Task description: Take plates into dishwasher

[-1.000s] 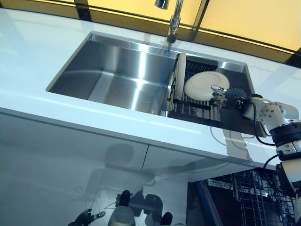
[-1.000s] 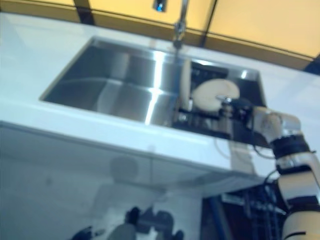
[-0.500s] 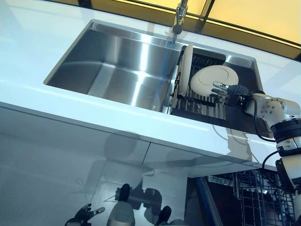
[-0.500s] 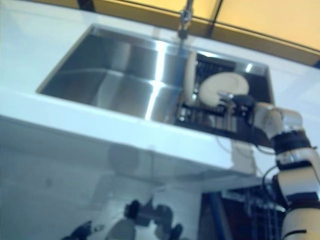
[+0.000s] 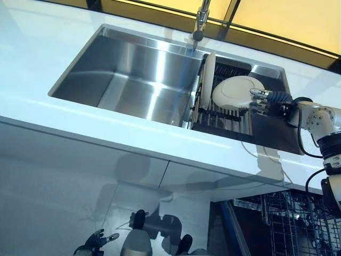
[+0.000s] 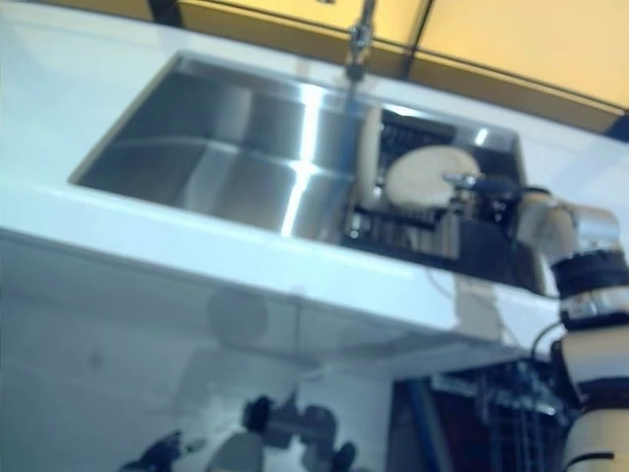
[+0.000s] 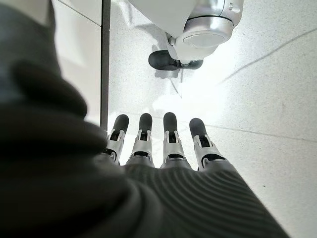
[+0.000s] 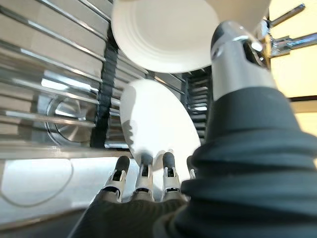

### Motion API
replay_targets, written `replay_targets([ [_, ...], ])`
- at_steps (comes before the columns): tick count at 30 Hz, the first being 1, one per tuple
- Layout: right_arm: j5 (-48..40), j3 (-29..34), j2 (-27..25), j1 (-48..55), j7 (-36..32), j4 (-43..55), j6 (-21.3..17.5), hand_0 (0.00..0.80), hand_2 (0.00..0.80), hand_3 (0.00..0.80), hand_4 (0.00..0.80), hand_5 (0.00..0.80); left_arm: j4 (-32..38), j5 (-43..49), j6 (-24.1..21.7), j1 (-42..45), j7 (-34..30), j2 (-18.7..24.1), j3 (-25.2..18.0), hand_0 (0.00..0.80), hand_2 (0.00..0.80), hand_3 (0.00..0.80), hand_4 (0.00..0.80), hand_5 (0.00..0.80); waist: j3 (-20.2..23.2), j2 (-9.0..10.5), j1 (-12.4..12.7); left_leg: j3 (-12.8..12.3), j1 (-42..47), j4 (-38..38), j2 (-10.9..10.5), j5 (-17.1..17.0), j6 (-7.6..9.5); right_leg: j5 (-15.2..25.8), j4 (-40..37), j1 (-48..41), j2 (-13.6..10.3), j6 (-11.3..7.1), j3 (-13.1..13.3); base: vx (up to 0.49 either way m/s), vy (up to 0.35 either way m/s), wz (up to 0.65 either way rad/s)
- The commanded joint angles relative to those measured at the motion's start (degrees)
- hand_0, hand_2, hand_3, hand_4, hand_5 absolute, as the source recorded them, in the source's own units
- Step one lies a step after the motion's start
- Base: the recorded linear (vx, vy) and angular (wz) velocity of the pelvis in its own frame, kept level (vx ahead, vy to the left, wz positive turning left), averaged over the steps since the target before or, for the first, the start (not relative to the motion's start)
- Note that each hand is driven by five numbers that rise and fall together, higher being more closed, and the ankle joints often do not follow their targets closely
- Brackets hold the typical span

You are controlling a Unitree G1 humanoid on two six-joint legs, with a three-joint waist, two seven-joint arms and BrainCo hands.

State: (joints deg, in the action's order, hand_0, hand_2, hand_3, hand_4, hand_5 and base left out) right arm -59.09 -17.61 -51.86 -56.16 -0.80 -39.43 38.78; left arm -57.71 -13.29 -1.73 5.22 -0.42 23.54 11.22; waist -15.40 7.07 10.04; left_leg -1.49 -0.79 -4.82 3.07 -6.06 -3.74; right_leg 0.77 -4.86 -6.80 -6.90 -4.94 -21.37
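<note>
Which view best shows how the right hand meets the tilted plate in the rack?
The right wrist view: the right hand has fingertips at the tilted plate's rim. Both eye views show the contact from afar; the left wrist view shows only floor.

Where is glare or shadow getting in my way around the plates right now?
Left eye view: a bright streak of glare runs down the sink, but the rack side has none. Right wrist view: finger shadows fall on the plate nearest the right hand. Left wrist view: a glare patch on the floor past the idle left hand.
</note>
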Motion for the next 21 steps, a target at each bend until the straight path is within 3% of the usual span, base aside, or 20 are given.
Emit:
replay_targets([
  [1,1.2,-3.8,-5.0,-6.5,-2.3,-0.5,-0.3,0.000,0.000,0.000,0.000,0.000,-1.4,-0.1,-0.4,0.1,-0.5,1.5,2.7,0.000,0.000,0.000,0.000,0.000,4.4,1.00,-0.4,-3.3,3.3,-0.2,2.9,4.6,-1.17,2.8,0.7,1.1,-3.3,-4.03,1.0,0.007,0.005,-0.05],
  [14,2.3,-2.6,-6.5,-3.1,-6.7,0.7,1.7,0.000,0.000,0.000,0.000,0.000,-2.5,0.9,0.3,0.1,-1.0,1.2,2.3,0.000,0.000,0.000,0.000,0.000,6.8,1.25,-2.0,-4.9,5.4,-0.2,2.9,5.4,-0.69,2.5,1.0,0.6,-3.4,-4.30,2.3,0.025,0.003,-0.09],
  [21,-2.4,-1.0,-4.1,-2.5,-1.1,0.9,-0.5,0.000,0.000,0.000,0.000,0.000,-1.7,-0.8,-0.7,-0.4,-0.5,1.4,2.3,0.000,0.000,0.000,0.000,0.000,5.3,0.80,-1.5,-4.4,4.4,-0.2,2.9,5.1,-0.77,2.7,0.8,1.3,-3.3,-4.23,2.3,-0.003,-0.005,-0.01],
])
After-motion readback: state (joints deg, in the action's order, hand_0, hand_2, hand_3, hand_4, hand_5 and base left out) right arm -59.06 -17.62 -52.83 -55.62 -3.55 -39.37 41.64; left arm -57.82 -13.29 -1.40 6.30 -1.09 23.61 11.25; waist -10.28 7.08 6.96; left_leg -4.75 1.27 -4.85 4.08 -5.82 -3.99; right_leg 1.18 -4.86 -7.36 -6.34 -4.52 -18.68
